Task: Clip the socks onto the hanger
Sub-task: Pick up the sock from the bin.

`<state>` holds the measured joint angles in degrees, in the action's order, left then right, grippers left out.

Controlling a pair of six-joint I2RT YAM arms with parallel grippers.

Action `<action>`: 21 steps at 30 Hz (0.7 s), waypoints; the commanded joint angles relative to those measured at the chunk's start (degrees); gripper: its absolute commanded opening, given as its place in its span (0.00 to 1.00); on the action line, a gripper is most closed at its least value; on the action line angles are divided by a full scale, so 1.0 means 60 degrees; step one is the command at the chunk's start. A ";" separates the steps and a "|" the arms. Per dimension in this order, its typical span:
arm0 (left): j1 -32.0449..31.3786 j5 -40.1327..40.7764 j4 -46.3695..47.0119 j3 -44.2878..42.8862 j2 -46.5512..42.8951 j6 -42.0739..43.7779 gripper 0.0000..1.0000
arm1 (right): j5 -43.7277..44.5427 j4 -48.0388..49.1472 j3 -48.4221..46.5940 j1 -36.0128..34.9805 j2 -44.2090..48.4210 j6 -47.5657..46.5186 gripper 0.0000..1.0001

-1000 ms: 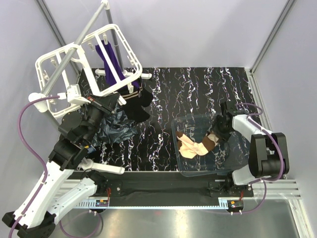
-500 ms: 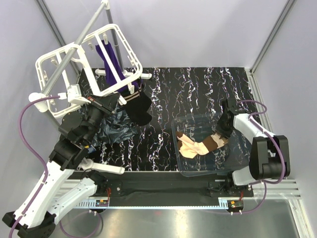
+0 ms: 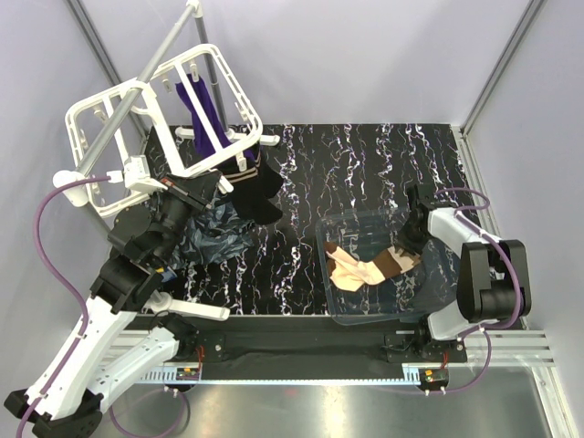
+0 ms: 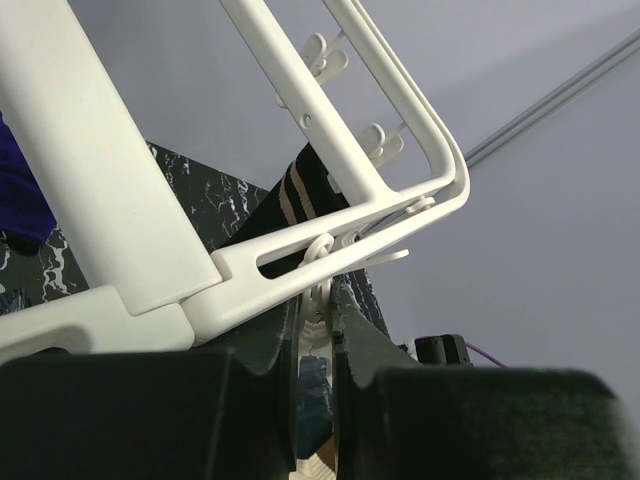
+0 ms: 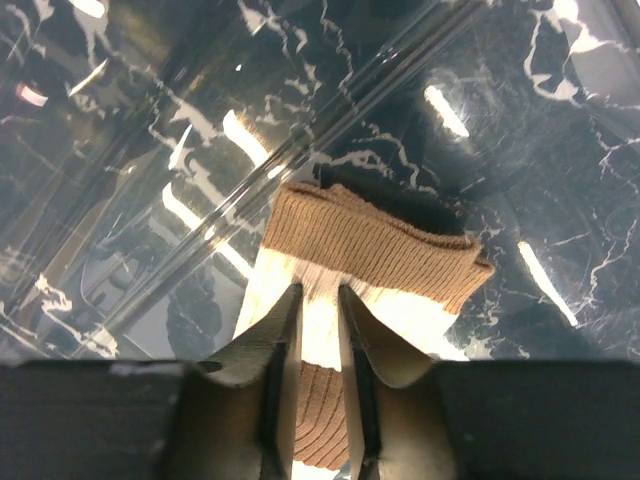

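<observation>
Evidently the right gripper [image 5: 317, 300], jaws nearly together on the beige sock [image 5: 370, 245] lying lengthwise ahead of it in the clear bin [image 3: 383, 318], has the hanger [image 4: 90, 170] well off to its left, where the left gripper [image 4: 316, 305] is clamped on a clip [image 4: 320, 255].

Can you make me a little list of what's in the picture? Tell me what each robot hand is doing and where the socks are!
left gripper: closed on a white clip at the hanger's edge
right gripper: closed on a beige sock with a brown cuff
hanger: white frame up on a grey pole
black sock: hanging below the hanger, next to the left gripper
purple cloth: hanging from the hanger
clear bin: on the table, with the beige sock inside
</observation>
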<state>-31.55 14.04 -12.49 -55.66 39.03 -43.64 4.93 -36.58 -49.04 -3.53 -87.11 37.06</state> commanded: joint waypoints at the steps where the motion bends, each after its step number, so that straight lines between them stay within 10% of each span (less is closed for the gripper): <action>1: -0.0103 -0.1022 0.0090 0.0034 0.0029 -0.0330 0.00 | 0.0087 0.0368 0.0043 0.0149 -0.0173 0.0166 0.26; 12: -0.0103 -0.1037 0.0061 0.0092 0.0000 -0.0330 0.00 | -0.0398 0.0662 0.0204 0.0530 -0.0117 -0.0068 0.01; 21: -0.0088 -0.0993 0.0090 0.0077 0.0000 -0.0344 0.00 | 0.0834 -0.0934 -0.0308 0.0530 0.1874 -0.0507 0.00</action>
<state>-31.55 13.91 -12.43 -55.66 39.03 -43.66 5.89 -38.37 -48.40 -0.51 -81.34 35.75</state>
